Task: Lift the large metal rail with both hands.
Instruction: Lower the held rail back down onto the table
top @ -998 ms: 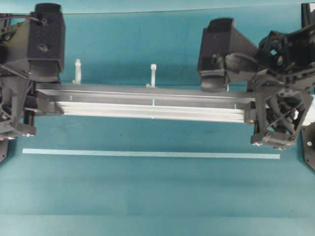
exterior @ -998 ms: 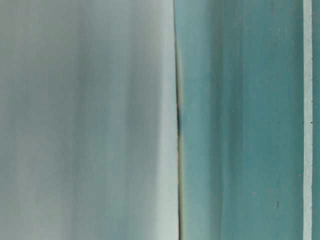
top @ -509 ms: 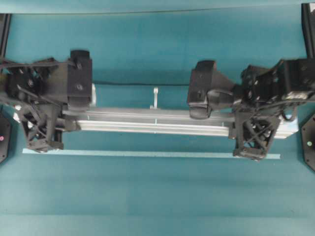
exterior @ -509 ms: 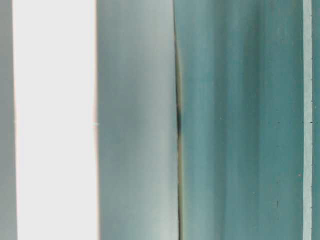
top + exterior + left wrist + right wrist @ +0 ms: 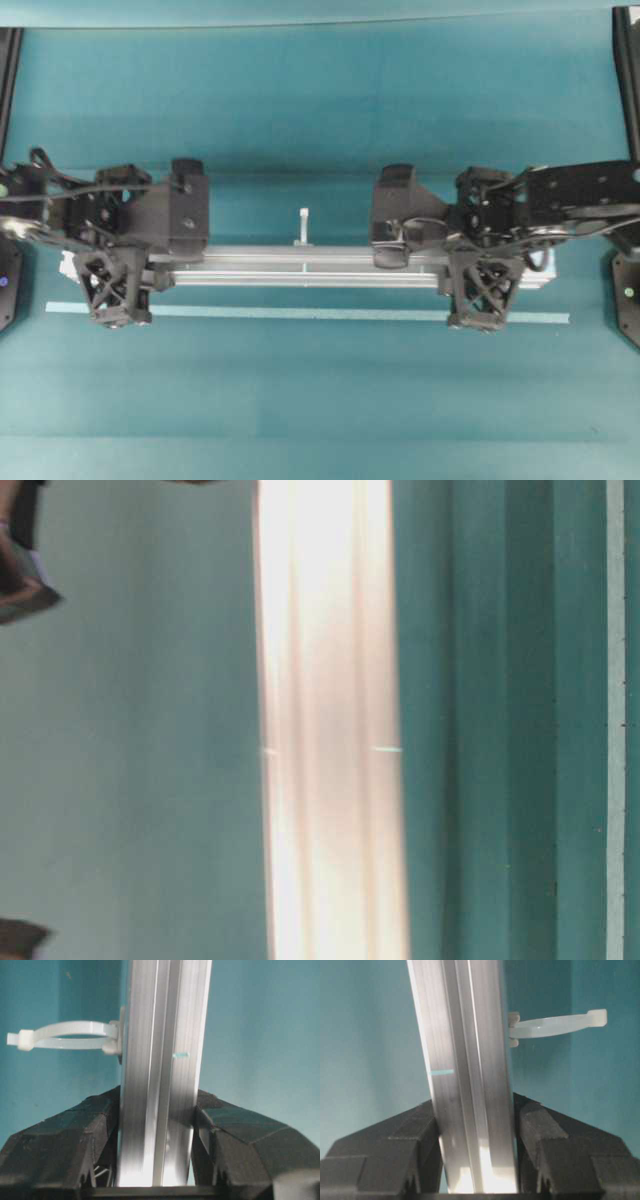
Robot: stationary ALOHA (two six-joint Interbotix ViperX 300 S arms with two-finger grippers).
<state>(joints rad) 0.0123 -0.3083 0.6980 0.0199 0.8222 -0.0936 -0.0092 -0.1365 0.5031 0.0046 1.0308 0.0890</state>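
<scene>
The large metal rail (image 5: 300, 268) is a long grooved silver bar lying left to right across the overhead view, with a white tab (image 5: 303, 226) upright on its far edge. My left gripper (image 5: 122, 272) is shut on the rail near its left end, and my right gripper (image 5: 480, 276) is shut on it near its right end. In the left wrist view the rail (image 5: 160, 1060) runs between the black fingers (image 5: 90, 1125) of the left gripper (image 5: 156, 1110). In the right wrist view the rail (image 5: 465, 1050) is clamped by the right gripper (image 5: 475, 1110). Whether the rail touches the table I cannot tell.
A thin pale tape strip (image 5: 300, 313) lies flat on the teal table just in front of the rail, parallel to it. At table level the rail is a bright blurred band (image 5: 330, 730), with the strip (image 5: 616, 720) at the right edge. Black arm bases stand at both sides.
Both arms have carried the rail down, away from the overhead camera, so it looks smaller and sits closer to the tape strip. Both grips are unchanged.
</scene>
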